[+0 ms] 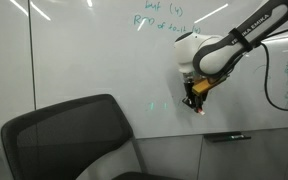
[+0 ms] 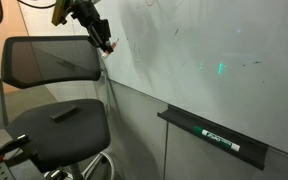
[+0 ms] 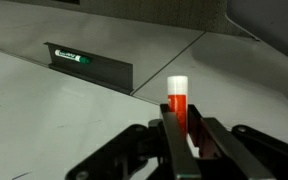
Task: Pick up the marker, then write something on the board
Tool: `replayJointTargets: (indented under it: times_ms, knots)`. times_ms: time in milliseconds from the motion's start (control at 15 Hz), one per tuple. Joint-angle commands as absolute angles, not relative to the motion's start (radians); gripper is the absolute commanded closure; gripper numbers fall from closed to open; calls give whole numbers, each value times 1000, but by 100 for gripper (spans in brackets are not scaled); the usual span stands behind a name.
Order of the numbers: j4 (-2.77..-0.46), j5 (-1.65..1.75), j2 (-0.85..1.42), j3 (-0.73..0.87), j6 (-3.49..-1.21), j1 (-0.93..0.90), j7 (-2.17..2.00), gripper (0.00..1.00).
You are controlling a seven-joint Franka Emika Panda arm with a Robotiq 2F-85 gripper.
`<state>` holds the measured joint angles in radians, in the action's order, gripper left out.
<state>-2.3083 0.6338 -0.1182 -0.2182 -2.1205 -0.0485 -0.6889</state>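
In the wrist view the gripper (image 3: 182, 140) was clamped on the marker (image 3: 178, 98), a red barrel with a white end standing between the fingers at lower centre. In both exterior views the marker sat close against the board (image 1: 84, 60) (whether it touched could not be told). The tray (image 3: 109, 72), upper left, held one green-labelled pen (image 3: 68, 58). A black chair (image 1: 64, 130) filled the lower left.

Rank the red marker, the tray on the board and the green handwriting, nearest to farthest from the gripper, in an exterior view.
1. red marker: clamped in the gripper itself.
2. tray: just below, toward the picture's right, on the board.
3. green handwriting: well above, along the board's top.
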Motion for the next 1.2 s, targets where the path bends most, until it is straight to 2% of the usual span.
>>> replayJointTargets:
  times_ms: [0,1133]
  knots:
    - [-2201,666,-57,-191,-2061,-58,-690,95]
    - [-2060,727,2,-138,-2029,-87,-694,95]
